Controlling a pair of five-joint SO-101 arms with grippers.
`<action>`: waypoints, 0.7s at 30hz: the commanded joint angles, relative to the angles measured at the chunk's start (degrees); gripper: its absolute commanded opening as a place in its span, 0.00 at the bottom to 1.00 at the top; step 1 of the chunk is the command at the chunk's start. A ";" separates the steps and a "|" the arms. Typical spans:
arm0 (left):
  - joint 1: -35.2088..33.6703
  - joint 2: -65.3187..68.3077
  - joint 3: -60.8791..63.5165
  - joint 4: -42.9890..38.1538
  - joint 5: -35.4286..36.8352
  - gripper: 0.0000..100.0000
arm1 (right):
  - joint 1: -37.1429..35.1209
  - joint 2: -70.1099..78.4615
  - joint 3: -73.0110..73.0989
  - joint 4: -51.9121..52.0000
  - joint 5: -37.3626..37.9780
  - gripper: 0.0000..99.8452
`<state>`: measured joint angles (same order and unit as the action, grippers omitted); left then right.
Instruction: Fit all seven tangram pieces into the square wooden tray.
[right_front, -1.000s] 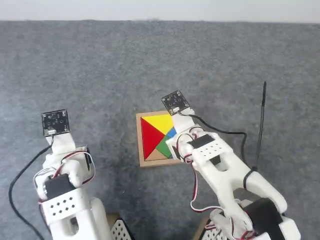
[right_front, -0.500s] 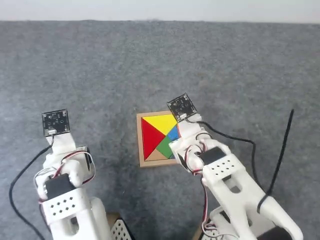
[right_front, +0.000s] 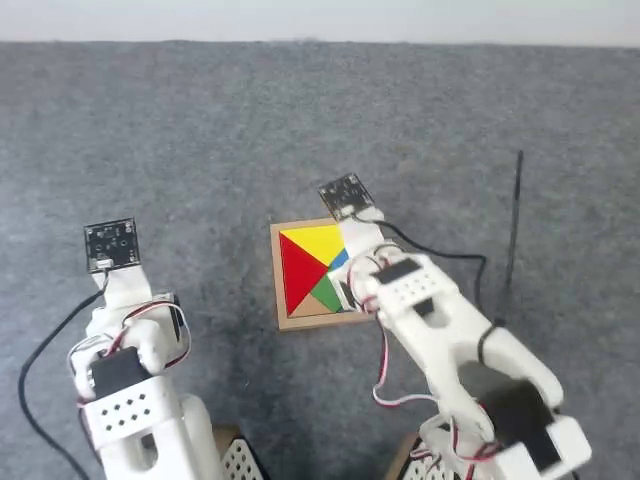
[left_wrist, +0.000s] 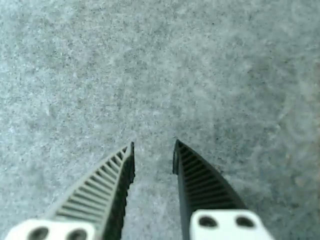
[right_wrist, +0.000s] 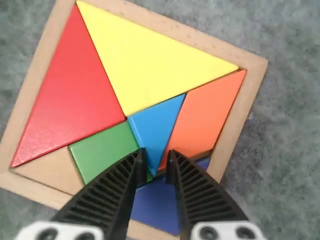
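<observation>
The square wooden tray (right_wrist: 250, 95) (right_front: 276, 285) lies mid-table with tangram pieces in it: red (right_wrist: 70, 95), yellow (right_wrist: 145, 65), light blue (right_wrist: 152, 130), orange (right_wrist: 205, 115), green (right_wrist: 102, 150) and dark blue (right_wrist: 155, 202). One corner holds a wood-coloured triangle (right_wrist: 47, 170); I cannot tell whether it is a piece or bare floor. My right gripper (right_wrist: 156, 157) holds the light blue piece by its tip, all but shut. My left gripper (left_wrist: 154, 145) is slightly open over bare carpet, far left of the tray.
Grey carpet (right_front: 200, 130) covers the whole table, with open room around the tray. The left arm (right_front: 125, 350) stands at the front left. A black cable (right_front: 512, 230) rises to the right of the right arm (right_front: 430, 320).
The right arm drew back a little toward the front right, then moved a little forward and left, staying over the tray. The tray shifted very slightly. The left arm stayed still.
</observation>
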<state>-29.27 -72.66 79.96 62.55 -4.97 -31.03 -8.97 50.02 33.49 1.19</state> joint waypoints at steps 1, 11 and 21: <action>-0.18 -1.14 -0.48 -1.14 -0.44 0.12 | -0.48 -0.40 -4.84 9.63 0.26 0.08; -0.18 -1.14 -0.48 -1.14 -0.44 0.12 | -0.31 -17.54 7.12 3.12 0.35 0.08; -0.26 -1.14 -0.40 -2.29 -0.44 0.12 | 0.66 -21.49 11.78 -2.77 0.53 0.08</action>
<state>-29.27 -72.66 79.96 62.02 -4.97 -31.30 -26.29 61.98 31.30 1.19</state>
